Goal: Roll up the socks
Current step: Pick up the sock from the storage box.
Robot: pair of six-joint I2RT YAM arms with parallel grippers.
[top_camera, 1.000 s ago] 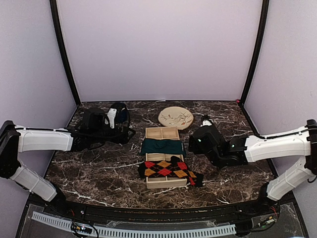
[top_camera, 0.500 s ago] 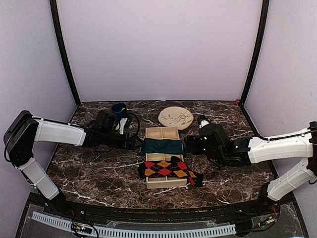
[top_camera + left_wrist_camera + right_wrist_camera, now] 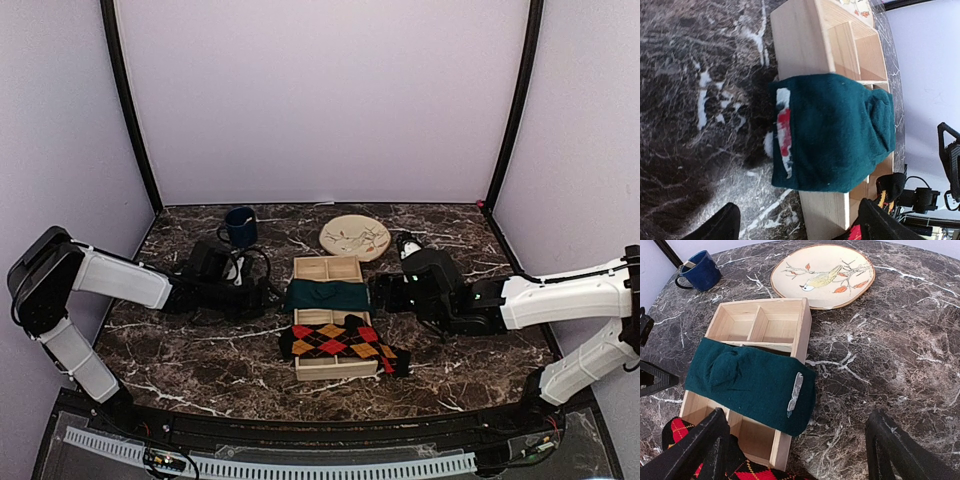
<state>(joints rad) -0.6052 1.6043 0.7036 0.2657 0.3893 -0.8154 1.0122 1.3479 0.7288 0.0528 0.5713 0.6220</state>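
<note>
Top view: wooden compartment tray (image 3: 327, 262) sits mid-table (image 3: 180, 350), with the dark blue mug (image 3: 240, 226) toward the far left corner and the bird plate (image 3: 355, 237) near the far edge. The teal-green socks (image 3: 327, 295) lie flat across the tray's middle and the argyle socks (image 3: 340, 342) are draped over its near end, spilling off on the right. The left gripper (image 3: 264, 293) is low, just beside the teal pair's left end. The right gripper (image 3: 381, 293) is just beside its right end. Both have jaws spread wide and hold nothing. Left wrist view: we see its fingers (image 3: 722, 225) apart at the frame's bottom edge, with nothing between them but table and the teal pair's end ahead, which carries a white-and-red label. We can't tell whether they touch it. Right wrist view: its fingers (image 3: 705, 440) are wide and empty, the teal pair lies unrolled across the tray dividers, and argyle shows at the lower left. We judge the task barely begun: neither pair is rolled, both are left to do, and the teal pair looks like the first target.
</note>
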